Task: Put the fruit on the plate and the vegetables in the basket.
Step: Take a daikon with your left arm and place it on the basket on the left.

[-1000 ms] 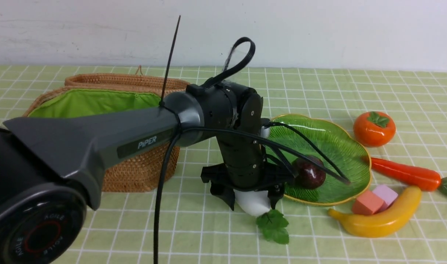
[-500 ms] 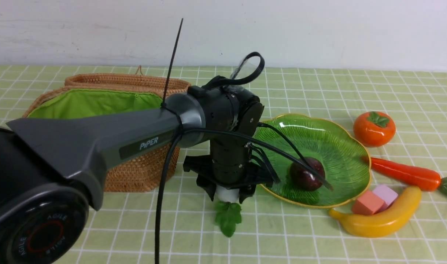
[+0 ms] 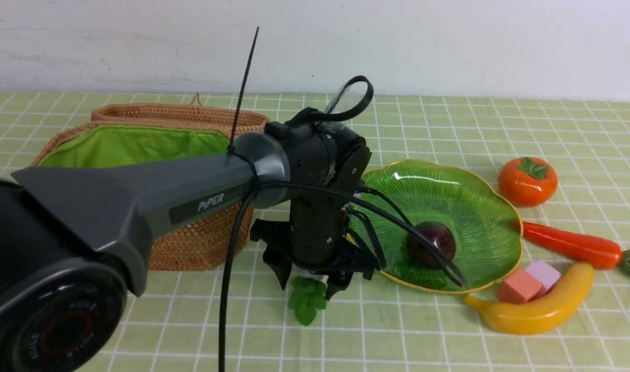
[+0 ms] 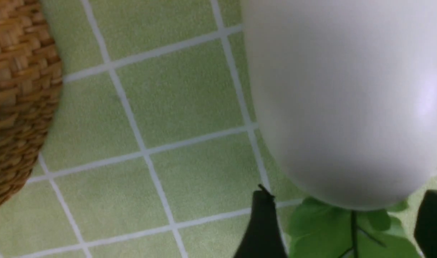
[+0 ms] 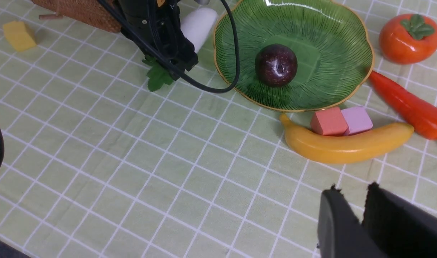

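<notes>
My left gripper (image 3: 309,281) is open around the white radish (image 4: 347,107), which lies on the cloth between the wicker basket (image 3: 191,243) and the green plate (image 3: 449,191). Its green leaves (image 3: 305,302) lie by the fingers (image 4: 263,225). The mangosteen (image 3: 431,243) lies on the plate. The banana (image 3: 537,310), persimmon (image 3: 526,181) and carrot (image 3: 568,243) lie on the cloth right of the plate. The eggplant is out of view. My right gripper (image 5: 354,188) is partly open and empty, above the cloth near the banana (image 5: 347,147).
A pink cube (image 3: 519,285) and a lilac cube (image 3: 543,273) sit against the banana. A yellow cube (image 5: 19,35) lies by the basket. The basket stands open, its green lining (image 3: 129,144) showing. My left arm hides much of the basket.
My left gripper has moved left from the plate's edge toward the basket, shifting the radish. Nothing else has moved.
</notes>
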`<state>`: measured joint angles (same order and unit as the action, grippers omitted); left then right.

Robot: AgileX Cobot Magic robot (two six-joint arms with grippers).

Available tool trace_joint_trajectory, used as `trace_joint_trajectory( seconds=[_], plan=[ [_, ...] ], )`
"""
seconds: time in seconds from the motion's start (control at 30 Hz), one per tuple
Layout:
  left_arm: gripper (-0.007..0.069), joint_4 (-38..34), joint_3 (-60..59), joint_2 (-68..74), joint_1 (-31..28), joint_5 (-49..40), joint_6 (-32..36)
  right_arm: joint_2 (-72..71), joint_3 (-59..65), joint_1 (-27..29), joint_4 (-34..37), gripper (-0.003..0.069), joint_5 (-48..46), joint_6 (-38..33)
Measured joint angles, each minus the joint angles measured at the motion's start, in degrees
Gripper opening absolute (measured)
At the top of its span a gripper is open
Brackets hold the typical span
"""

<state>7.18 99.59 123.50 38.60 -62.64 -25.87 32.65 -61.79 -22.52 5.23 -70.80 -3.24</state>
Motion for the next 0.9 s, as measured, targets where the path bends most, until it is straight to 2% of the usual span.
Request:
trace_joint_trajectory(
  seconds=[0.1,0.23,0.6,0.9],
  plan=[
    [0.0622,-0.29,0.94,-0.18,0.0,-1.71,0.11,0.0,0.0,0.0,0.0,0.0129,0.0,0.0],
    [0.0657,-0.16,2.84,-1.19,0.0,-1.8,0.17,0.0,0.0,0.0,0.0,0.0129,0.06,0.0],
    [0.0656,4.58,3.72,0.87,0.0,6.38,0.17,0.0,0.0,0.0,0.0,0.0129,0.85,0.0],
    [0.0623,6.23,3.93,4.83,-0.82,7.1,0.18,0.0,0.0,0.0,0.14,0.0129,0.67,0.0]
  ],
)
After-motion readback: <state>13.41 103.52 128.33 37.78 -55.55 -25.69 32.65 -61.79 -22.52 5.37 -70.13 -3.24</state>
